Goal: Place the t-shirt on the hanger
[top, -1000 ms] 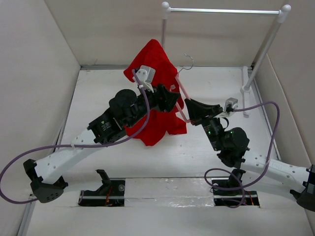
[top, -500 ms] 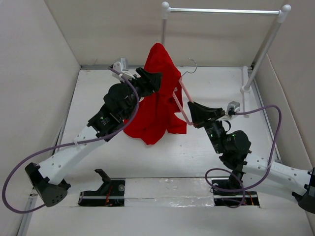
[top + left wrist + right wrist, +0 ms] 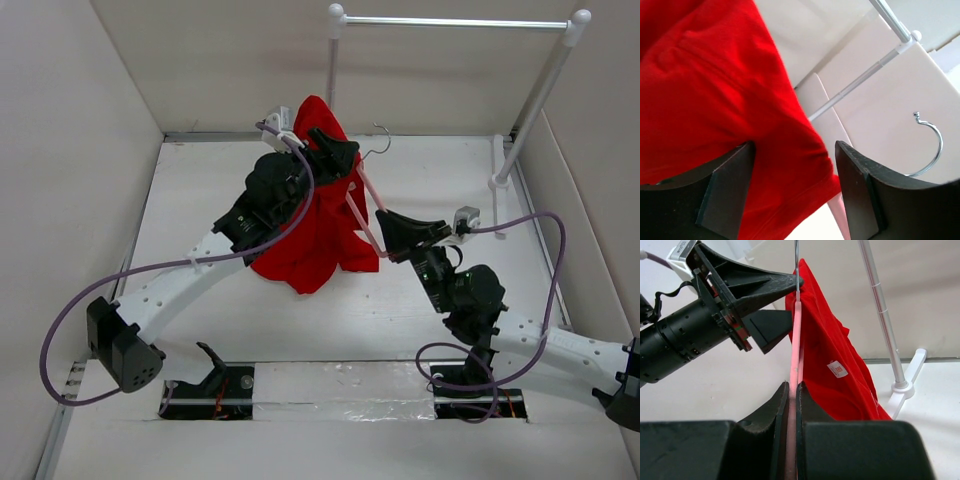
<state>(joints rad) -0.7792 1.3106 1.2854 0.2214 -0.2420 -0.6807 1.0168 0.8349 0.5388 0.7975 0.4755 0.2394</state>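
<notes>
The red t-shirt (image 3: pixel 318 235) hangs draped over the raised pink hanger (image 3: pixel 368 188), whose silver hook (image 3: pixel 378 140) sticks out at the top right. My right gripper (image 3: pixel 385 222) is shut on the hanger's lower arm (image 3: pixel 794 365) and holds it up; the shirt (image 3: pixel 832 350) with its white tag (image 3: pixel 837 369) hangs to the left of it. My left gripper (image 3: pixel 340 152) is open at the shirt's top, just left of the hook. In the left wrist view its fingers stand wide apart around red cloth (image 3: pixel 730 85), with the hook (image 3: pixel 932 145) to the right.
The tall white clothes rack (image 3: pixel 450 21) with its silver rail stands at the back right, its foot (image 3: pixel 497 182) on the table. Its pole (image 3: pixel 880 305) shows beyond the shirt. White walls close in the left, right and back sides.
My left gripper has moved to the shirt's top by the hook. The right gripper has held the hanger almost still.
</notes>
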